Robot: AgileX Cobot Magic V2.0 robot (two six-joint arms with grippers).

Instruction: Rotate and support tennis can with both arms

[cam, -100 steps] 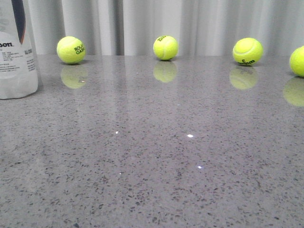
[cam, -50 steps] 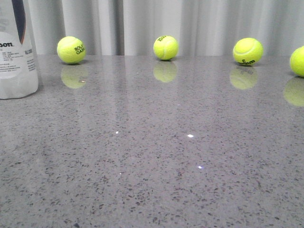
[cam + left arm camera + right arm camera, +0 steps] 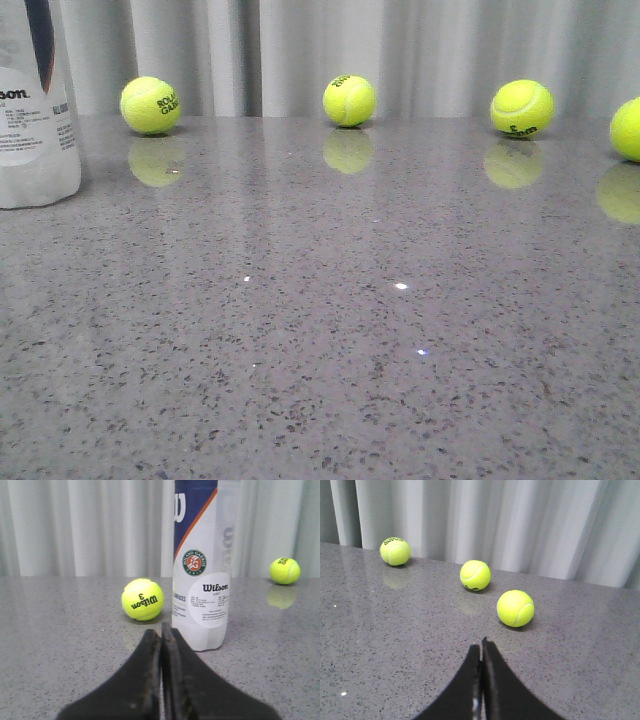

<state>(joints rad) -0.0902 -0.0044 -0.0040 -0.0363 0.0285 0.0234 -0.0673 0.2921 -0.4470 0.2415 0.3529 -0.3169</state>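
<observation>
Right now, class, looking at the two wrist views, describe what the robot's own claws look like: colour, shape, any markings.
Both look alike. The left claw is matte black, two flat wedge-shaped fingers tapering to narrow tips from a broad base, with slightly scuffed inner edges. The right claw is the same black tapered pair. No cables, labels or markings show, and the arms behind them are out of view.

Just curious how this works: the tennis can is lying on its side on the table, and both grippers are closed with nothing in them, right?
Not quite. The tennis can stands upright on the table, as the left wrist view shows. The rest holds: the left gripper and the right gripper are both shut and empty.
</observation>
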